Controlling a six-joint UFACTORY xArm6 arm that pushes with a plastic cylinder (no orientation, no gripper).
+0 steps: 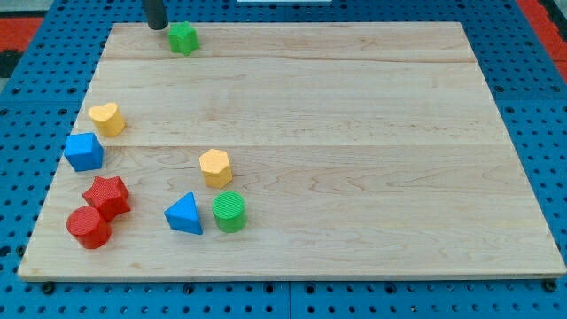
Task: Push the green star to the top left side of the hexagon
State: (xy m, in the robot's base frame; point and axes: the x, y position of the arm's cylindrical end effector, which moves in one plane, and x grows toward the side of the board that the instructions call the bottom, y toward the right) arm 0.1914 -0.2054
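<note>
The green star [183,38] lies near the board's top edge, left of centre. My tip [157,26] is just to the star's upper left, a small gap apart. The yellow hexagon [215,167] sits lower down, left of the board's middle, far below the star.
A yellow heart [107,118] and a blue cube [84,151] lie at the left edge. A red star [107,196] and a red cylinder [89,228] are at the lower left. A blue triangle [184,214] and a green cylinder [229,211] sit just below the hexagon. The wooden board [354,133] rests on a blue pegboard.
</note>
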